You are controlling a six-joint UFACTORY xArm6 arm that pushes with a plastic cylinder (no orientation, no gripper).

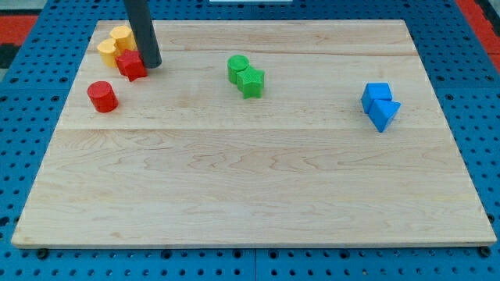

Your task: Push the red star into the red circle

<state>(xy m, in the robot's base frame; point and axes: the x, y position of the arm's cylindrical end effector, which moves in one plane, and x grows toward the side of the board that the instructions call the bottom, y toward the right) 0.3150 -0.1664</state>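
Observation:
The red star lies near the board's top left corner. The red circle, a short cylinder, stands below and to the left of it, a small gap apart. My tip rests at the star's right edge, touching or nearly touching it. The dark rod rises from there out of the view's top.
Two yellow blocks sit just above and left of the red star, touching it. A green cylinder and a green star sit together at the top middle. Two blue blocks sit together at the right. The wooden board lies on a blue pegboard.

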